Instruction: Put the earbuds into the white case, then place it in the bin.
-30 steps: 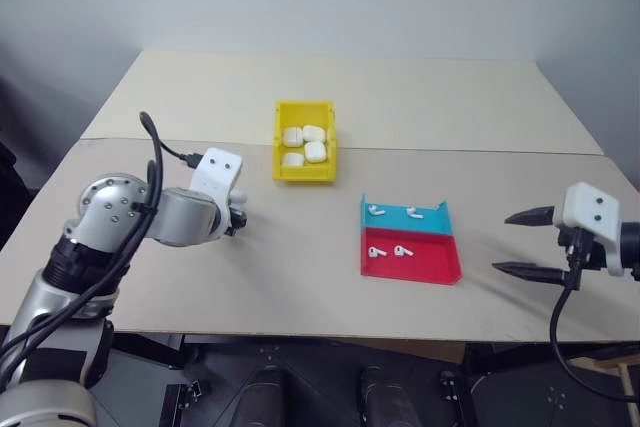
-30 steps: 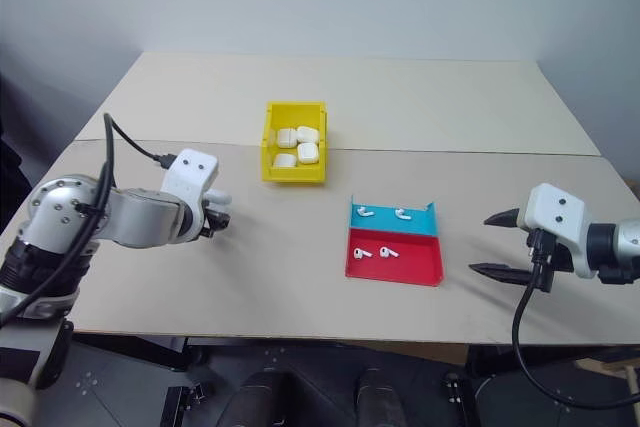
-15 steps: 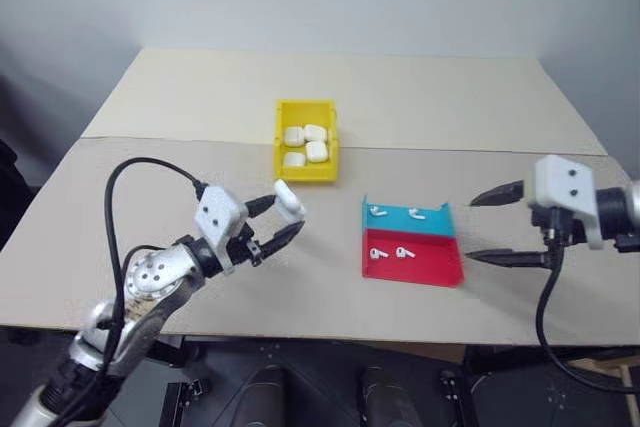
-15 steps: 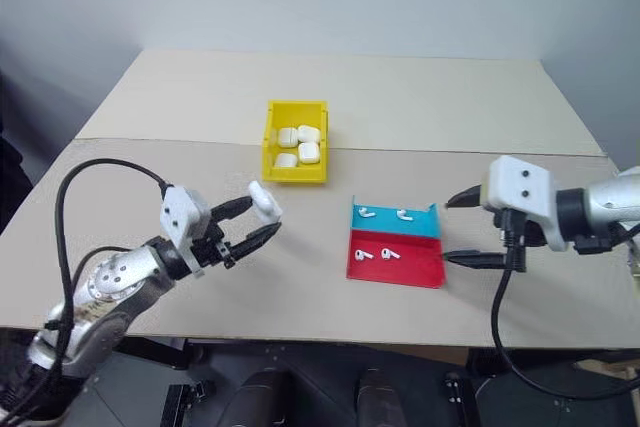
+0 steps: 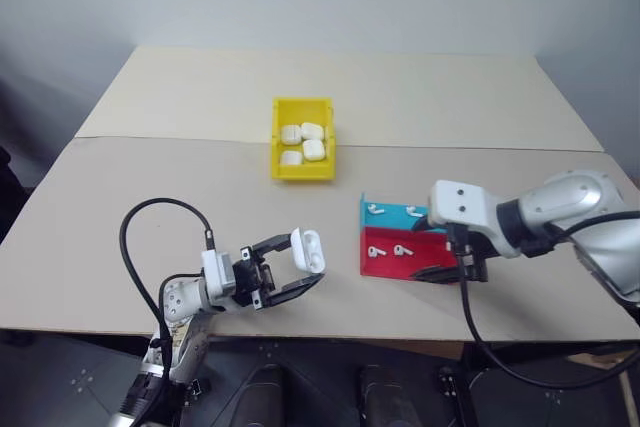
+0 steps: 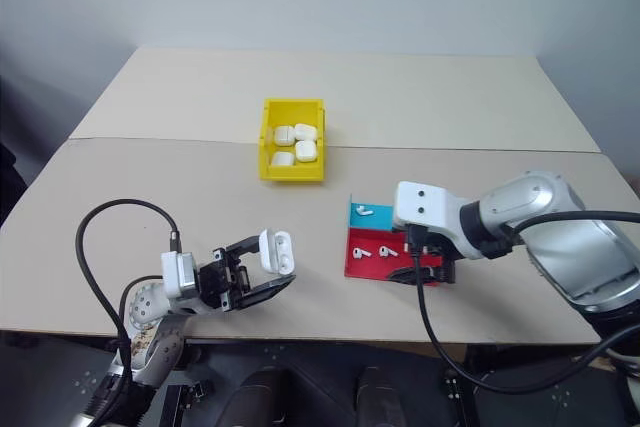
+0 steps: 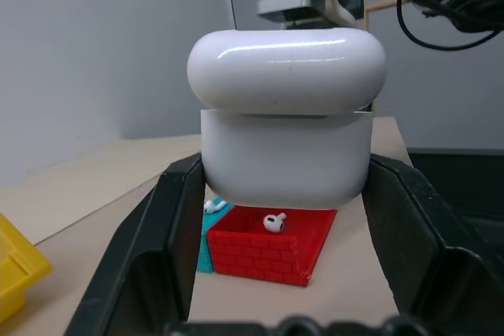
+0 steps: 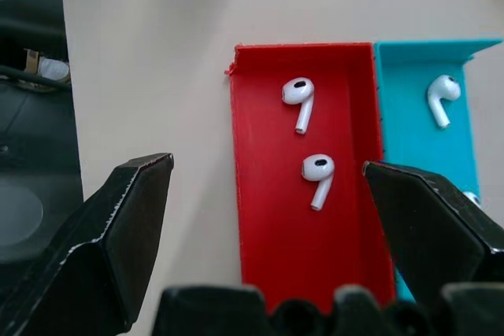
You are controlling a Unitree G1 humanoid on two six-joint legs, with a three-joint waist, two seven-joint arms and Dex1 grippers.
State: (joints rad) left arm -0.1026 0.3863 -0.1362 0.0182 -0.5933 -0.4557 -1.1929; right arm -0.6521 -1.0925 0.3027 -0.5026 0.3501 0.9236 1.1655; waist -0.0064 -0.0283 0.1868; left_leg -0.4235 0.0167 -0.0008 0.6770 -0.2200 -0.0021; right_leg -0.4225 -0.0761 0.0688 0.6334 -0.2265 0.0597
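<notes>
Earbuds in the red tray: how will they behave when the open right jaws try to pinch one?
The earbuds are tiny, glossy and rounded, so one may well squirt out of a pinch. They lie flat and loose on the red tray, so a nudge probably slides or spins them. The wide-open right gripper dwarfs them; they look very light.

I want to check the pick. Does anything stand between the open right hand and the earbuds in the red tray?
Nothing visible does. The right hand hangs open above the red tray, and its two earbuds lie uncovered between the fingers.

Bare table (image 5: 200, 177) lies between left claw (image 5: 305, 267) and bin (image 5: 303, 140).
</notes>
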